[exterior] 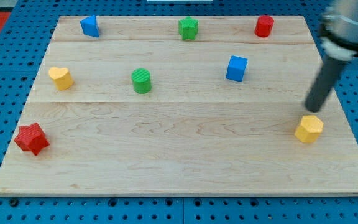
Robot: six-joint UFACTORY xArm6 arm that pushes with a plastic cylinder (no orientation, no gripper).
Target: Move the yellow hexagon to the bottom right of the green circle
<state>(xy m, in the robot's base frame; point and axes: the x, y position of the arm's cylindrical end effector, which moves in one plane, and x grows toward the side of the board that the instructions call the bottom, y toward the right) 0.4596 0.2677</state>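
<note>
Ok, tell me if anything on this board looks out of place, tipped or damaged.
Nothing stands out. All eight blocks sit flat and apart on the wooden board. The yellow hexagon is off near the view's right edge, far from the green circle, but still fully on the board. My tip is just above it in the view.

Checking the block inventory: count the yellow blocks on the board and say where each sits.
2. A yellow hexagon block lies near the wooden board's right edge, just below my tip. A yellow heart-shaped block sits at the left. None seems hidden.
</note>
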